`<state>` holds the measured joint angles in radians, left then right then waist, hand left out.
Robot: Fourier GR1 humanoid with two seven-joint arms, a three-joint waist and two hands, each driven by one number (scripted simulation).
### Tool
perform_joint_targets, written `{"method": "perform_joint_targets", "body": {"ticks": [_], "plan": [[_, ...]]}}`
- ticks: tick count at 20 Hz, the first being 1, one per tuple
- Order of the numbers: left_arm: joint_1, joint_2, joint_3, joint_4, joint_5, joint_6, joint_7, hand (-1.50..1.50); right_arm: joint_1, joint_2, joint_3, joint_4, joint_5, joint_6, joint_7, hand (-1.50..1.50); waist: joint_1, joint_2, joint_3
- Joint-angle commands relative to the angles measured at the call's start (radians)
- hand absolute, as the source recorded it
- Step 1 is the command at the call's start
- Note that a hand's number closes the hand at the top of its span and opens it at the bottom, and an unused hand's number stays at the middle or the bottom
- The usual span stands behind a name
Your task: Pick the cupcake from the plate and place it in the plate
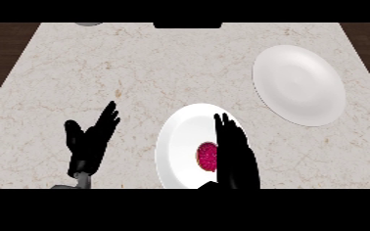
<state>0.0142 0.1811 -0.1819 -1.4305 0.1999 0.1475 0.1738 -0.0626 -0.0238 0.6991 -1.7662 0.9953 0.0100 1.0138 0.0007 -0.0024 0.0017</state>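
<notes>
Your right robot hand (235,154) hovers with fingers straight over the near plate (177,142), just beside the pink cupcake (207,156) sitting on it. Expect it light and soft: grip its sides low. Your left robot hand (90,139) rests open, left of that plate.

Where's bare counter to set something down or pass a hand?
Free: the wide counter stretch above the left hand, reaching left of the far plate; also the strip between left hand and near plate. Crowded: near plate, where the right hand stands over it beside the cupcake.
</notes>
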Motion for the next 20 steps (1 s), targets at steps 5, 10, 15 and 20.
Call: {"method": "perform_joint_targets", "body": {"ticks": [5,10,15,20], "plan": [[-0.026,-0.035,0.023,0.018,-0.03,-0.017,0.05,0.0,0.016,0.002,-0.044,0.103,-0.021,-0.025,-0.07,-1.5,-0.001,0.002,-0.002],[0.021,-0.001,0.065,-0.052,-0.034,-0.055,0.063,0.0,-0.099,0.023,-0.072,0.204,-0.077,-0.033,-0.058,-1.5,0.003,0.002,-0.002],[-0.045,-0.043,0.064,0.008,-0.031,-0.045,0.081,0.0,-0.068,-0.01,-0.037,0.221,-0.016,0.055,-0.14,1.5,-0.001,0.002,-0.002],[-0.019,-0.048,0.09,0.083,-0.064,-0.073,-0.012,0.0,-0.049,0.004,-0.021,0.204,0.047,0.042,-0.141,1.5,-0.002,0.002,-0.002]]}}
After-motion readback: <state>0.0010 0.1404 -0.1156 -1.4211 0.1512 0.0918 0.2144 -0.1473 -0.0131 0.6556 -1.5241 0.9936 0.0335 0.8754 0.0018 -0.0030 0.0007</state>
